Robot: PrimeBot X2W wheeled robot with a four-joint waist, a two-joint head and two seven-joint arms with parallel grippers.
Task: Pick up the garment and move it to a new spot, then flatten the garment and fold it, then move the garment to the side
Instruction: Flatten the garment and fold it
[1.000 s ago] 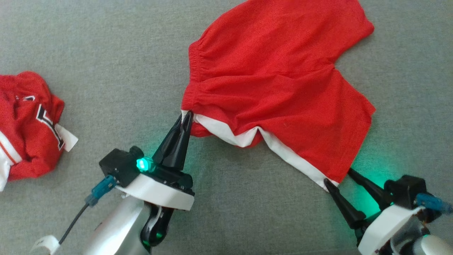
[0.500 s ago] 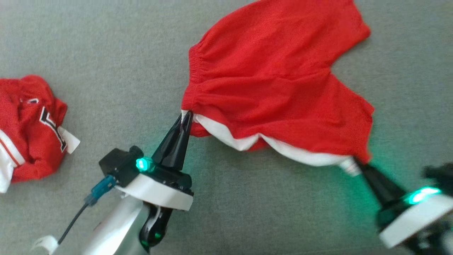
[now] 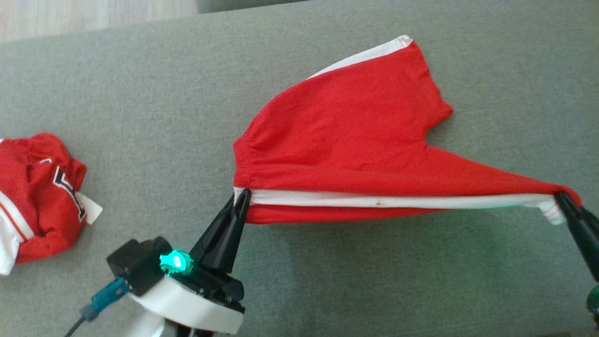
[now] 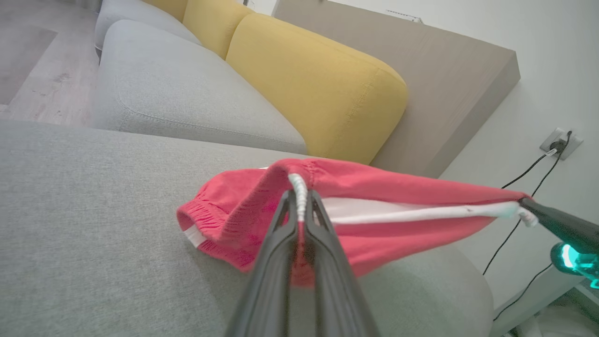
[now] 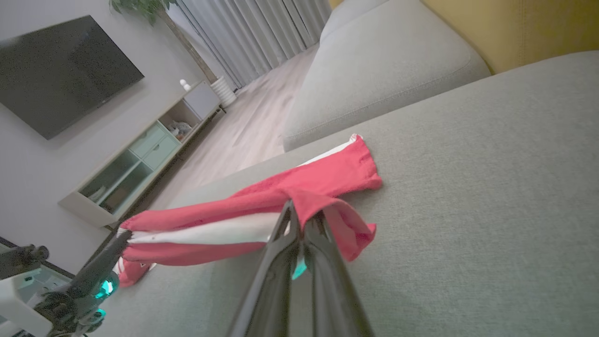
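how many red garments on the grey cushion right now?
2: red shorts with a white side stripe, stretched between the left gripper and right gripper; crumpled red jersey with white trim at the far left edge, partly cut off. More may lie off-frame.

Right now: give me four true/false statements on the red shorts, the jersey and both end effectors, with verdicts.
1. The left end effector is shut on the waistband corner of the red cloth shorts. True.
2. The right end effector is open, clear of the shorts. False: it is shut on a leg-hem corner.
3. Their white side stripe sags slack. False: it runs straight and taut.
4. The crumpled red jersey with white trim lies apart from the shorts on the grey fabric cushion. True.
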